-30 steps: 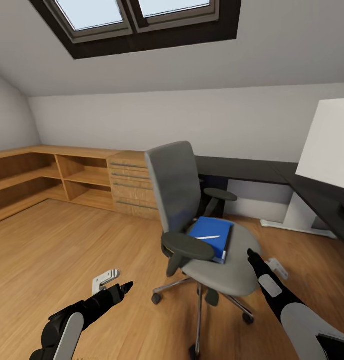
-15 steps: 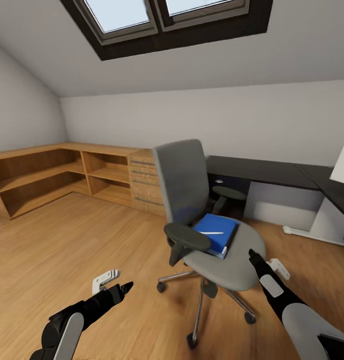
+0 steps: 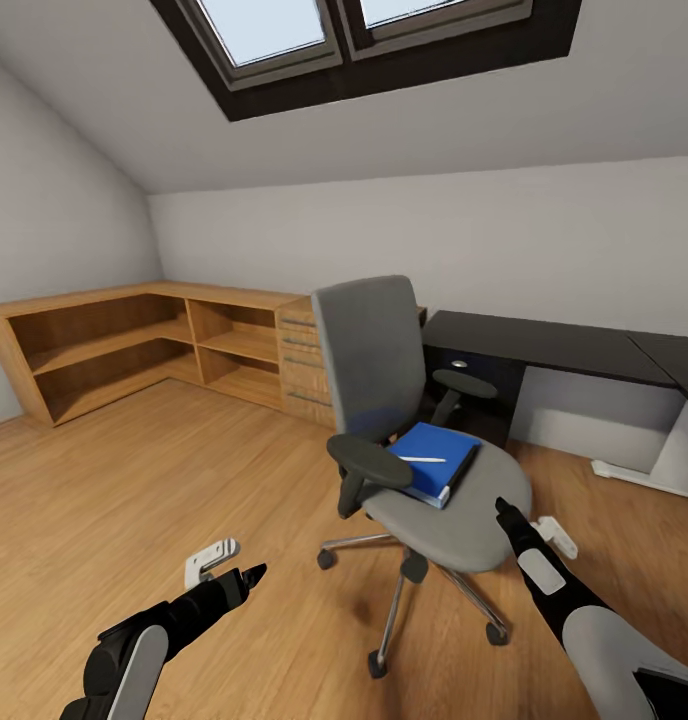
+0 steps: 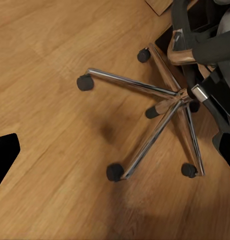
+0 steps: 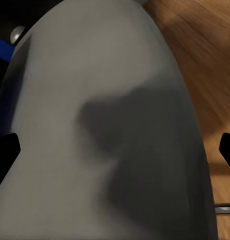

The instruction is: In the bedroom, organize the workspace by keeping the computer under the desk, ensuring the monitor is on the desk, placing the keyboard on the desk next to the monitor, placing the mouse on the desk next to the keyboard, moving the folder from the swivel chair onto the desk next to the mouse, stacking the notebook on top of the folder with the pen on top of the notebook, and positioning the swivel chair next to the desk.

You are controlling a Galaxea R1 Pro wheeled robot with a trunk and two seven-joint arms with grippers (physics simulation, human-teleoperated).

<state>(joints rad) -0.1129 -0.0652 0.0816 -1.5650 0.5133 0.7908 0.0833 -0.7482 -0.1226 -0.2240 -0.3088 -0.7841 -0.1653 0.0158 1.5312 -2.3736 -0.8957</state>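
Note:
The grey swivel chair (image 3: 454, 515) stands mid-room on the wood floor. The blue folder (image 3: 439, 470) lies on its seat, and the white pen (image 3: 422, 460) rests on top of the folder. Behind the chair runs the black-topped desk (image 3: 554, 345). My left gripper (image 3: 252, 574) hangs open low over the floor, left of the chair; the left wrist view puts the chrome chair base (image 4: 165, 100) ahead of this gripper (image 4: 115, 155). My right gripper (image 3: 504, 508) is open at the seat's front right edge, and the grey seat (image 5: 104, 125) lies close under it (image 5: 115, 150). Computer, monitor, keyboard, mouse and notebook are out of view.
A low light-wood cabinet (image 3: 174, 340) with open shelves and a drawer stack runs along the left and back walls. Bare wood floor (image 3: 134, 470) stretches left of the chair. A skylight (image 3: 364, 30) sits in the sloped ceiling.
The whole head view has swung left: the cabinet and desk slid right and the monitor's white back left the picture. Both arms hold the same pose, grippers unchanged.

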